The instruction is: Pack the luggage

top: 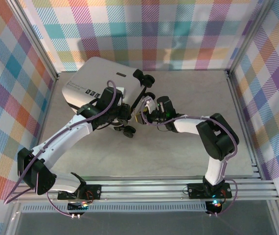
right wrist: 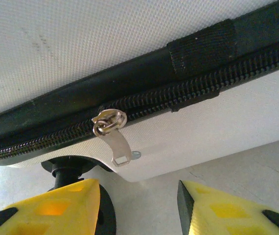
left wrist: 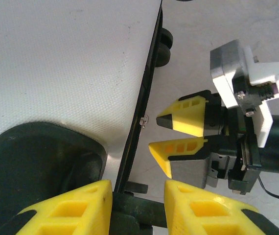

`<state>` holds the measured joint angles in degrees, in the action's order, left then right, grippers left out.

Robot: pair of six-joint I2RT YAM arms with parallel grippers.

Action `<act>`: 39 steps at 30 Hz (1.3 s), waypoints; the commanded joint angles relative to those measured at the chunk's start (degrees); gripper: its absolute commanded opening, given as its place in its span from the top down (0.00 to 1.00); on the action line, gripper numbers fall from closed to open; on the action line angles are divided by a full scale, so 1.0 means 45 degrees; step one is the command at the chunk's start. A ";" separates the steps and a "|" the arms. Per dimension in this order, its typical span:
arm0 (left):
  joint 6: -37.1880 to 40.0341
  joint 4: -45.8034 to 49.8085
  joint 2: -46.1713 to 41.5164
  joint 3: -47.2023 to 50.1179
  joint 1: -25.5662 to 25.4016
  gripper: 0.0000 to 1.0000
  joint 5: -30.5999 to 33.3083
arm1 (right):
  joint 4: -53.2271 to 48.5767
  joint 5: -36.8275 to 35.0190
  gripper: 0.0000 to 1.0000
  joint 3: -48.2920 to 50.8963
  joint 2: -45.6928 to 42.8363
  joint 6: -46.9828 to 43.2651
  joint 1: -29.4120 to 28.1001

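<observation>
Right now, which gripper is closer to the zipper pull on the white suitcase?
Right. The right gripper points at the zipper pull on the luggage, jaws open, just short of it. The left gripper sits farther along that zipped edge, jaws around a black fitting.

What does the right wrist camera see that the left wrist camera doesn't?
Extra in the right wrist view: the black zipper teeth, clear one by one, and the little square hole at the end of the silver metal zipper pull.

Extra in the left wrist view: the right gripper seen from outside, its grey-and-white body behind yellow fingers that stand apart and point at the seam.

Both: the small white hard-shell suitcase, its black seam, and that zipper pull, big in the right wrist view, tiny in the left.
</observation>
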<state>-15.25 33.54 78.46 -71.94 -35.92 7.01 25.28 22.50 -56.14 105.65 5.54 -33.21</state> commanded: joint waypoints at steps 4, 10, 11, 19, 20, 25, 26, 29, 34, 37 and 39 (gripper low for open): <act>-0.0175 0.1453 0.0020 0.0191 -0.0084 0.66 0.0028 | -0.0208 0.0445 0.53 -0.0747 0.0556 0.0150 -0.0198; -0.0186 0.1419 0.0007 0.0260 -0.0083 0.66 -0.0021 | -0.0412 0.0408 0.53 -0.1149 0.0856 0.0156 -0.0237; -0.0203 0.1395 -0.0011 0.0279 -0.0078 0.66 -0.0065 | -0.0414 0.0438 0.53 -0.1209 0.0911 0.0154 -0.0237; -0.0264 0.1272 -0.0061 0.0401 -0.0083 0.66 -0.0172 | -0.0421 0.0399 0.53 -0.1525 0.1063 0.0148 -0.0410; -0.0268 0.1241 -0.0071 0.0416 -0.0084 0.66 -0.0204 | -0.0459 0.0345 0.53 -0.1604 0.1127 0.0133 -0.0459; -0.0303 0.1219 -0.0120 0.0474 -0.0103 0.66 -0.0263 | -0.0558 -0.0080 0.63 -0.1880 0.1401 0.0135 -0.0547; -0.0299 0.1219 -0.0147 0.0489 -0.0103 0.66 -0.0268 | -0.0564 -0.0196 0.67 -0.1899 0.1406 0.0138 -0.0549; -0.0323 0.1219 -0.0208 0.0557 -0.0104 0.66 -0.0284 | -0.0520 -0.0405 0.74 -0.1919 0.1396 0.0137 -0.0549; -0.0320 0.1235 -0.0283 0.0635 -0.0123 0.66 -0.0234 | -0.0160 -0.0809 0.98 -0.1623 0.1185 0.0194 -0.0549; -0.0323 0.1258 -0.0305 0.0655 -0.0113 0.66 -0.0213 | -0.0015 -0.1237 1.00 -0.1386 0.0971 0.0121 -0.0520; -0.0323 0.1287 -0.0295 0.0694 -0.0123 0.66 -0.0121 | -0.0022 -0.1554 1.00 -0.1314 0.0865 0.0038 -0.0484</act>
<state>-15.64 33.21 77.76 -71.02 -36.14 7.35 23.31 20.60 -62.87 110.78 6.35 -35.73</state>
